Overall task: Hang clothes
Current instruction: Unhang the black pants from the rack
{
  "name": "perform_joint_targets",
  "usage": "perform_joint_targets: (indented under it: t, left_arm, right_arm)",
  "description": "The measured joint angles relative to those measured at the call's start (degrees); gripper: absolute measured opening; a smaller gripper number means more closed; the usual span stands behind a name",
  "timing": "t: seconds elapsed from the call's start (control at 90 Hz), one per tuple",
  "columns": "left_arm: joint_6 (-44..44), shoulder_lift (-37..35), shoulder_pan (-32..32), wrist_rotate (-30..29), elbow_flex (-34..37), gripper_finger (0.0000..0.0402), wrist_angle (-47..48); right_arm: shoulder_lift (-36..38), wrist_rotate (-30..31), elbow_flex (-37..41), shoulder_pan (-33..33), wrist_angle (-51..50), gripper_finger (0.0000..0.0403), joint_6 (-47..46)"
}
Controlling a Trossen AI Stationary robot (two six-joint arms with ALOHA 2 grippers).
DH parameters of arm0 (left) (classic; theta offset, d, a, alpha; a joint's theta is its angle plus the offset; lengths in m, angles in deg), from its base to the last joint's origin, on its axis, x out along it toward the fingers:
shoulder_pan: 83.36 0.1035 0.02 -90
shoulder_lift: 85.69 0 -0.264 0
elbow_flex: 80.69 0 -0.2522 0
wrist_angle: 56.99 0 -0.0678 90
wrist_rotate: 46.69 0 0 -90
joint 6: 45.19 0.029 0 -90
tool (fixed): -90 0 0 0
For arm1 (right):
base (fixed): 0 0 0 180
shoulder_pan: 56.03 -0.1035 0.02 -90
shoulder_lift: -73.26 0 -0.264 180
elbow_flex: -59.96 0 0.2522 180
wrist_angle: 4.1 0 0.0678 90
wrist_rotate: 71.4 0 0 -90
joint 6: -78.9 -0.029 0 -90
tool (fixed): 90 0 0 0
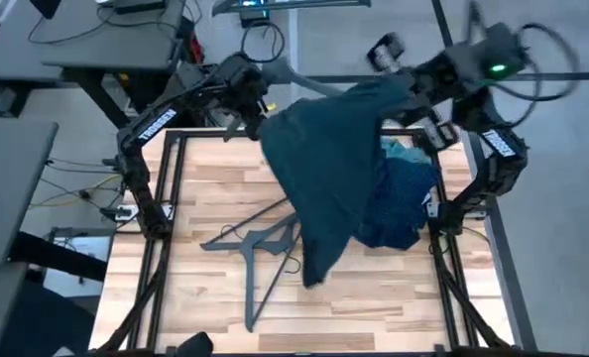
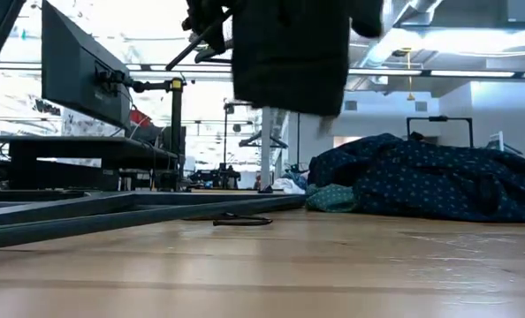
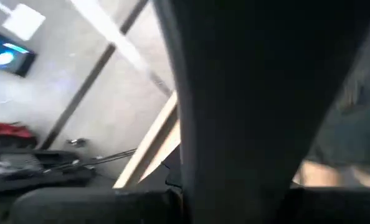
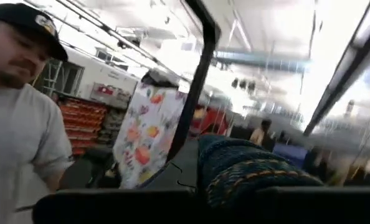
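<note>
While both arms reach high, each tool's grip unclear, the jeans [image 1: 324, 169] hang between them.

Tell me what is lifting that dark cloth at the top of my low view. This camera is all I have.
Observer: Both arms. From above, the dark garment hangs between the left hand and the right hand, over the table's far edge.
Operator: Give me the hangers' position.
Observer: The black hangers lie flat mid-table. The garment's lower end covers part of them.
Operator: Check beyond the right arm.
Observer: The right wrist view shows a person in a cap and grey shirt standing nearby.
</note>
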Motion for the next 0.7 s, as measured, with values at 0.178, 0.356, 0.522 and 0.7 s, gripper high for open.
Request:
perform_joint_targets:
  t: [0.178,0.356,0.522,0.7]
  left_arm:
    - [0.33,0.22,0.09,2.16,0.15,0.0038,-0.96]
    - [1.73,0.43,-1.84,3.63,0.4,0.0037,-4.64]
    - [3.38,1.04,-5.02,5.44,0.6,0.0037,-7.5]
    - [4.18,2.14,-6.15,5.55,0.82,0.0037,-7.85]
  right_arm:
    - [1.21,2.02,0.34,0.83,1.33,0.0,5.19]
    - [3.11,7.56,0.35,4.83,-4.46,0.0,9.48]
    - [-0.5,6.93,-0.72,7.48,-5.53,0.0,5.47]
    - [-7.8,2.51,-0.23,7.8,-0.84,0.0,-2.72]
